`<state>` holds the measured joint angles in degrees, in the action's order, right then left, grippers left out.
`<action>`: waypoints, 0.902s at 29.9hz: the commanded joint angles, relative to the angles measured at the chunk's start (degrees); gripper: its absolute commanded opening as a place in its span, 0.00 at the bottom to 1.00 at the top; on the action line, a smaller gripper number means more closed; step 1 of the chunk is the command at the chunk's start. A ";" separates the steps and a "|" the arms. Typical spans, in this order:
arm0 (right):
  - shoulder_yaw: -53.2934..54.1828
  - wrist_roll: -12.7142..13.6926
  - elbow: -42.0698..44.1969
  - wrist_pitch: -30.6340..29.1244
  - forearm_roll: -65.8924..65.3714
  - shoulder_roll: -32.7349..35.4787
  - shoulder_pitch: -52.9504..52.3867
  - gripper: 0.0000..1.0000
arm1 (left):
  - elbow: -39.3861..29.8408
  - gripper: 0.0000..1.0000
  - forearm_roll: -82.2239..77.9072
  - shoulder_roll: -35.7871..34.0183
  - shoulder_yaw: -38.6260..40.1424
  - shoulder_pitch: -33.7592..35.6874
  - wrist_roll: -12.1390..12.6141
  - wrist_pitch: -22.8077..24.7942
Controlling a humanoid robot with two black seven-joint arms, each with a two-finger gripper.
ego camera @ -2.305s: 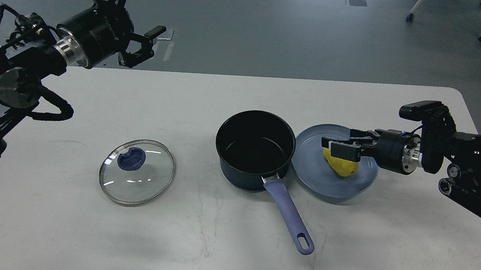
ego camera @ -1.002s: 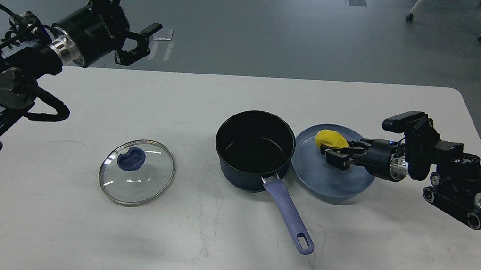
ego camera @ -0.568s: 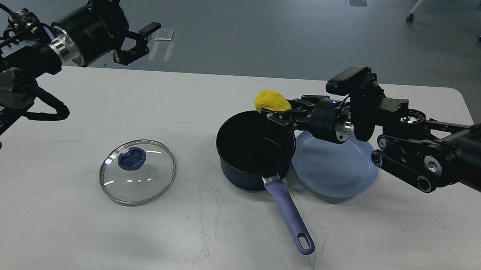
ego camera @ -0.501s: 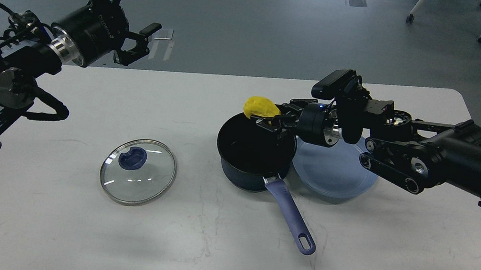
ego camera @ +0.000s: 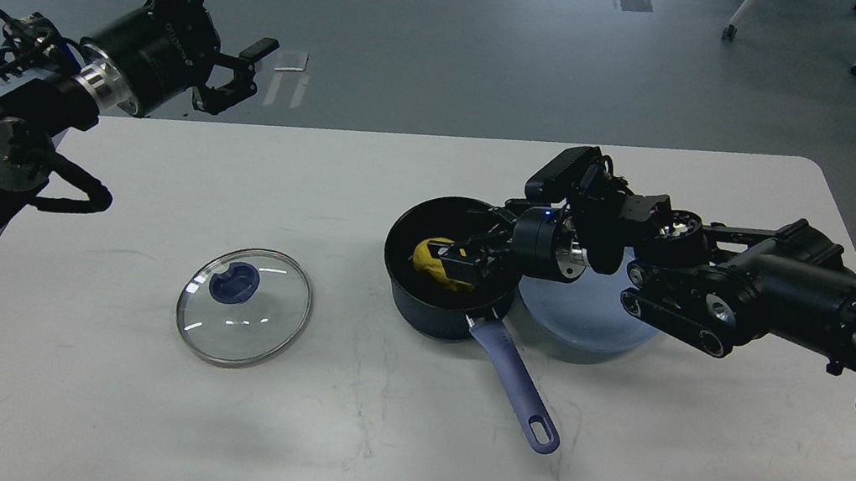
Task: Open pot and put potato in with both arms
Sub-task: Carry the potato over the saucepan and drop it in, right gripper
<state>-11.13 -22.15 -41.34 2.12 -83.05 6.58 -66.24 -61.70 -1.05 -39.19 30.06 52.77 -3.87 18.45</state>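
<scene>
The dark pot (ego camera: 418,307) with a purple handle (ego camera: 517,385) stands open at the table's middle. The yellow potato (ego camera: 437,261) is inside the pot. My right gripper (ego camera: 467,262) reaches down into the pot from the right and is shut on the potato. The glass lid (ego camera: 244,306) with a blue knob lies flat on the table, left of the pot. My left gripper (ego camera: 204,3) is open and empty, raised beyond the table's far left edge, well away from the lid and pot.
An empty blue plate (ego camera: 595,316) sits right of the pot, partly under my right arm. The white table (ego camera: 379,454) has bare surface in front. Chair legs and cables are on the floor beyond the table.
My right gripper lifted the potato off the blue plate, carried it left over the pot and lowered it inside. The left arm shifted slightly up and left.
</scene>
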 commanded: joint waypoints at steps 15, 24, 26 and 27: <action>20.69 1.76 1.26 -2.74 67.17 3.53 1.10 1.00 | 7.72 0.98 0.60 12.19 0.61 -2.58 -1.14 -0.87; 34.93 6.15 1.18 -12.99 79.44 4.57 12.08 1.00 | 8.97 0.98 0.34 14.22 1.23 -6.36 -4.83 -0.17; 36.26 6.77 1.09 -14.86 79.44 5.37 13.15 1.00 | 8.97 0.98 0.34 14.23 1.23 -6.98 -4.83 -0.35; 36.70 7.38 0.57 -14.96 79.53 5.72 13.59 1.00 | 8.88 0.98 0.43 14.14 1.23 -7.33 -4.83 -0.61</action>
<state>23.44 -15.97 -40.13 -10.35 -3.68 11.32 -54.53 -52.68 -0.69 -25.02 31.30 46.29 -8.46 18.22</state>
